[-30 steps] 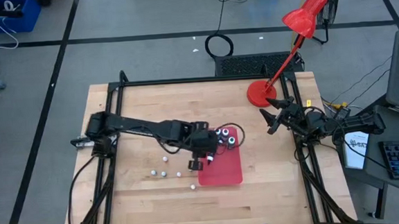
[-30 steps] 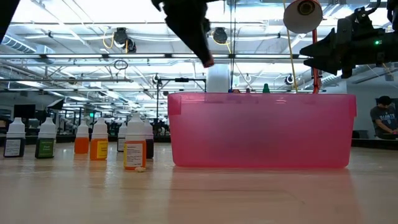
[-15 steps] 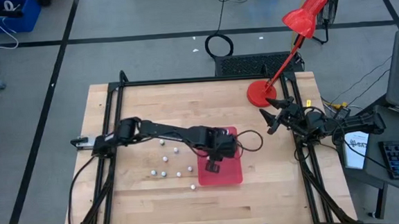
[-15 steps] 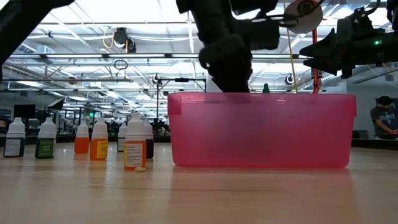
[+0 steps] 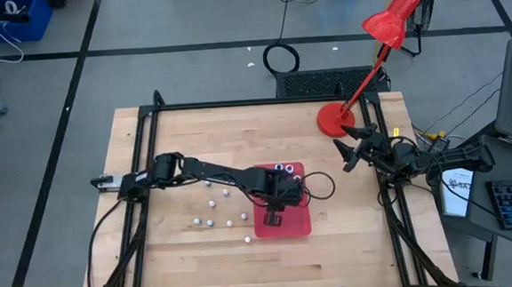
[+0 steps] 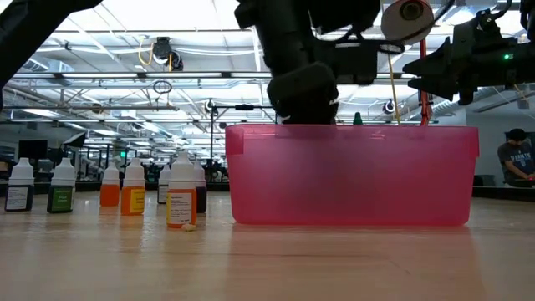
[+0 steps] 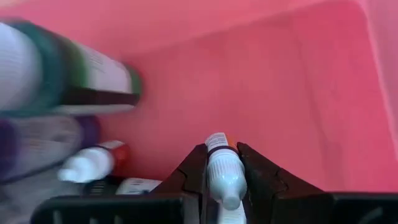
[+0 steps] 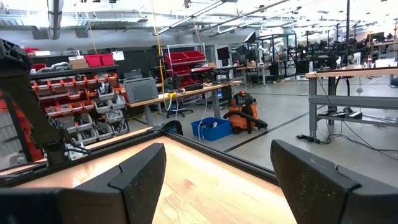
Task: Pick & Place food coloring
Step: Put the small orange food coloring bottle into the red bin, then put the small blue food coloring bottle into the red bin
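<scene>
The left gripper pinches a food coloring bottle inside the pink bin; more bottles lie at its ten o'clock. Labels are unreadable. The right gripper waits spread.

Table: pale wood planks, matt, visible grain.
Table frame: black metal bars, dull sheen.
Bin: translucent pink plastic, smooth, faintly glossy walls.
Food coloring bottles: plastic, white caps, paper labels, coloured liquid showing through.
Held bottle: smooth white plastic cap, soft shine, printed label behind.
Left gripper: dark matt plastic fingers, closed around bottle.
Right gripper: same dark matt finish, faceted, spread wide.
Lamp: glossy red painted metal shade, stem, round base.
Floor: grey, smooth, matt, black tape lines.
</scene>
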Controlling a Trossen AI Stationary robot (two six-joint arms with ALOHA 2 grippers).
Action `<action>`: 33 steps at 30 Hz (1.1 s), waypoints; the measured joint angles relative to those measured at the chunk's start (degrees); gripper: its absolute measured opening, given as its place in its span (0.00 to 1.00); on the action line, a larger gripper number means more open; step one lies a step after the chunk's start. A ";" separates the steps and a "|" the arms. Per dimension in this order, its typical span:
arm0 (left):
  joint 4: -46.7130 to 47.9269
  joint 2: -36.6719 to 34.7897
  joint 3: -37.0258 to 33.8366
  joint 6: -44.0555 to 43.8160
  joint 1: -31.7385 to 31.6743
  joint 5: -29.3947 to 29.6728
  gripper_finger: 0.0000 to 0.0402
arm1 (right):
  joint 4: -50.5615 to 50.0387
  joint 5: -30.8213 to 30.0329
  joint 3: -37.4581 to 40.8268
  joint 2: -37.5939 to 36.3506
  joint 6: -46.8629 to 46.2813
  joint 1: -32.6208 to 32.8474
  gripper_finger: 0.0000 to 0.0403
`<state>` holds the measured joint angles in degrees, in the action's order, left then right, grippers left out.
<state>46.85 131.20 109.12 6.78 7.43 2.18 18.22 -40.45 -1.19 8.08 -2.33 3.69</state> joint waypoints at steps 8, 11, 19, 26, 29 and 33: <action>-2.07 0.08 -3.71 -3.50 0.36 -0.75 0.16 | 0.15 0.00 0.02 0.00 -0.01 -0.01 0.69; -2.18 -0.03 -3.70 -4.48 0.36 -0.75 0.16 | 0.17 0.00 0.02 0.00 -0.02 0.00 0.69; -4.78 -0.03 -3.67 -4.78 0.36 -0.79 0.27 | 0.17 0.00 0.02 0.00 -0.02 -0.01 0.69; -4.72 -0.03 -3.67 -4.76 0.36 -0.80 0.49 | 0.15 0.00 0.00 0.00 -0.02 -0.01 0.69; -4.72 -0.03 -3.67 -3.04 0.36 -0.70 0.54 | 0.15 0.00 0.00 0.00 -0.04 0.00 0.69; -0.91 -2.03 -3.67 -0.75 0.22 -0.09 0.58 | 0.11 0.00 0.02 0.00 -0.04 -0.01 0.69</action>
<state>45.94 129.17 105.45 6.03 7.65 2.10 18.33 -40.45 -1.17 8.08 -2.37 3.68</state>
